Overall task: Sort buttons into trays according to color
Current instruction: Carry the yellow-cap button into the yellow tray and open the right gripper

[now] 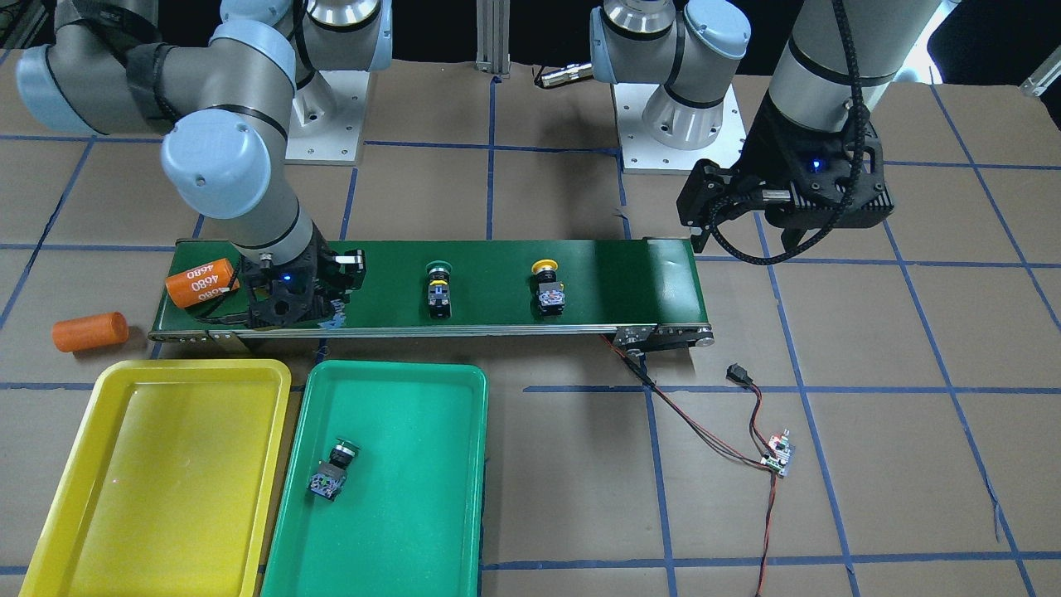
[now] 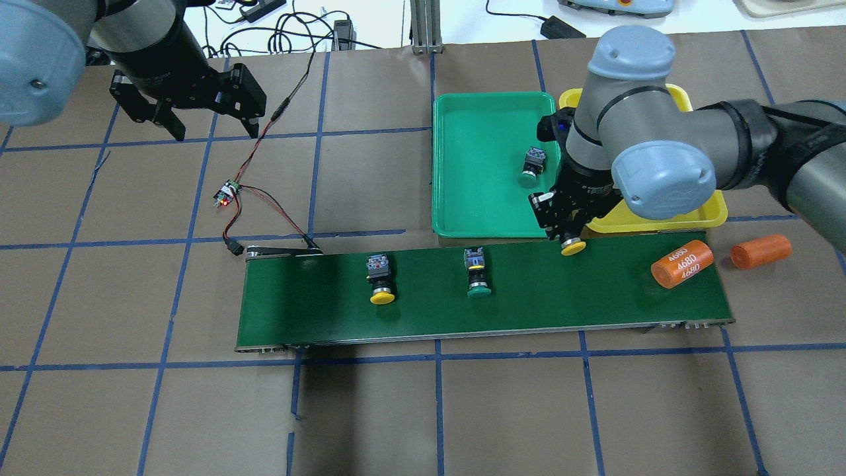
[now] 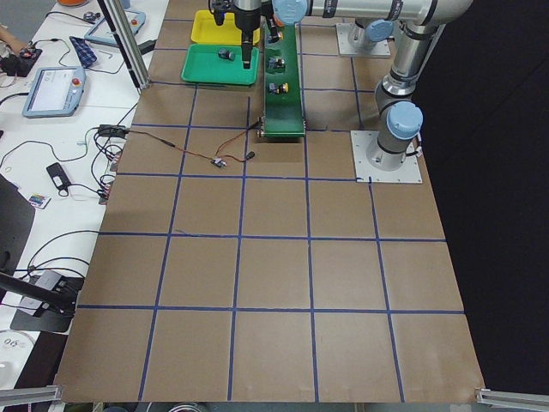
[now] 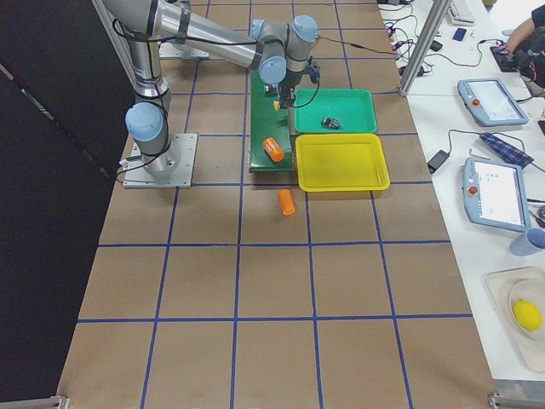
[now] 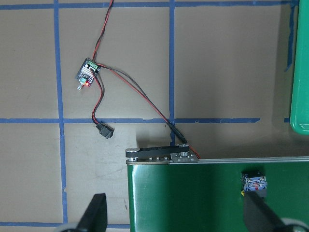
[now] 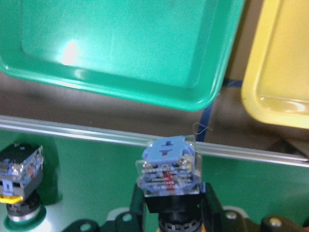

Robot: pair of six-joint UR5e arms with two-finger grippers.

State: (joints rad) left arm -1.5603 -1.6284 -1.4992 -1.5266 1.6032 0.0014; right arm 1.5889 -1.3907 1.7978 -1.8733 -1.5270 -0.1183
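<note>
Trays (image 1: 398, 366) are sitting beside the belt (image 1: 489, 290); right gripper (image 2: 566, 231) is clamping a yellow button (image 2: 573, 247) at its edge, left gripper (image 2: 215, 129) is hanging spread over table (image 2: 396, 410).

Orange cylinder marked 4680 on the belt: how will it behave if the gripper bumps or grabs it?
The orange cylinder lies on its side on the conveyor belt, so a sideways nudge would probably roll it. Its smooth round wall may slip in a two-finger grip. It looks rigid, unlikely to deform.
</note>
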